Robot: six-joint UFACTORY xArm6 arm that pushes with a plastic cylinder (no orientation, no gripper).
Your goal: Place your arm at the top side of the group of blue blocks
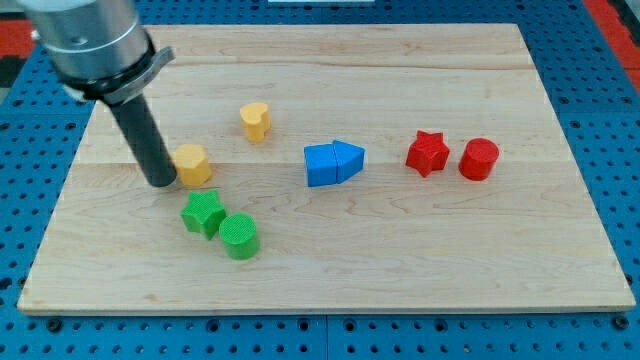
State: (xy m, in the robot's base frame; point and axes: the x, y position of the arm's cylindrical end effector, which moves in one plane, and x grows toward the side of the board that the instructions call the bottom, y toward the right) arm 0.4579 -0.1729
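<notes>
**Blue pair waits mid-desk, rod far off to the view's left**

Blue cube (321, 166) and blue triangular prism (349, 160) sit touching near the middle of the wooden desk (400, 260), so one approach from the view's top would likely serve both. My tip (162, 183) rests well apart from them, just beside the yellow hexagonal block (192, 163). No end effector exists, only a bare rod holding nothing.

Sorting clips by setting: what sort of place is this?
Probably a robotics lab bench: a wooden board on blue perforated plate, small coloured blocks like the blue pair, and my tip beside a yellow block.
</notes>
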